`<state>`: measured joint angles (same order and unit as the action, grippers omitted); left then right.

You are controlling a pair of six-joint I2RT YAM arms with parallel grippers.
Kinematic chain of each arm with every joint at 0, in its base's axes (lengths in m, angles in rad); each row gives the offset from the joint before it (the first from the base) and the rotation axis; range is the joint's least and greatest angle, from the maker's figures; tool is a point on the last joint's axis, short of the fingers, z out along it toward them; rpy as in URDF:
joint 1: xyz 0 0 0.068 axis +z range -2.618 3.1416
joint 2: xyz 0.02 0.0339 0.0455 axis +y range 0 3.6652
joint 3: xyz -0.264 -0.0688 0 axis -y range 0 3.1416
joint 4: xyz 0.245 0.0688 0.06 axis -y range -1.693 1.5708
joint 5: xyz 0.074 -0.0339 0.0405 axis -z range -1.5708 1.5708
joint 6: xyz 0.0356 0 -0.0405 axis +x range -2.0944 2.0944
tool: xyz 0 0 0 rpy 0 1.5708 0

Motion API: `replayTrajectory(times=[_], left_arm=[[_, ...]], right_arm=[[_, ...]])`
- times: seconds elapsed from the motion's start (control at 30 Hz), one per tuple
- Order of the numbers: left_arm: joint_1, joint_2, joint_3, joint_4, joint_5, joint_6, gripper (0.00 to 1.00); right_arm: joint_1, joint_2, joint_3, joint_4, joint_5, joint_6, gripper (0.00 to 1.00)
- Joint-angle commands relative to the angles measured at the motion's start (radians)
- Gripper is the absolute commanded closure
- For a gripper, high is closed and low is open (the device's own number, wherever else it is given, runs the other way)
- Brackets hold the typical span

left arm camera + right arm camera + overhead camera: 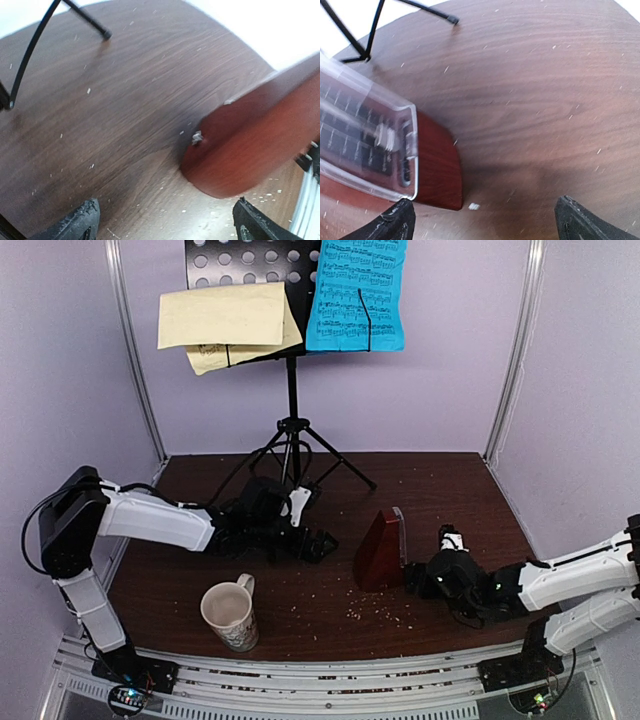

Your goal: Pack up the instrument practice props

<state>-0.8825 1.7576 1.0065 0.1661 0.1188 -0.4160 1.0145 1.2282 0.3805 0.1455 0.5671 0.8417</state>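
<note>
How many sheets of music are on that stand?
3: a blue sheet on the right of the stand, a pale yellow sheet on its left, and a second yellow sheet poking out under that one. Others may be hidden behind them.

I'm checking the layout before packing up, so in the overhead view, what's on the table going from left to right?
Mug → metronome → right fingers.
</note>
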Motion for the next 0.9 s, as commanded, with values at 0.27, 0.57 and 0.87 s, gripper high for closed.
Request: replayTrajectory(times=[0.27,0.57,0.87], left_arm=[[-0.034,0.031,0.173,0.150,0.293,0.182,0.02],[-0.049,0.203,0.305,0.246,0.407,0.254,0.02],[-0.047,0.288,0.385,0.218,0.403,0.287,0.02]], right_arm=[[-0.122,-0.159,-0.047,0.018,-0.118,-0.162,0.00],[-0.143,-0.270,-0.101,0.061,-0.197,-0.148,0.00],[-0.147,-0.255,-0.102,0.101,-0.277,-0.188,0.00]])
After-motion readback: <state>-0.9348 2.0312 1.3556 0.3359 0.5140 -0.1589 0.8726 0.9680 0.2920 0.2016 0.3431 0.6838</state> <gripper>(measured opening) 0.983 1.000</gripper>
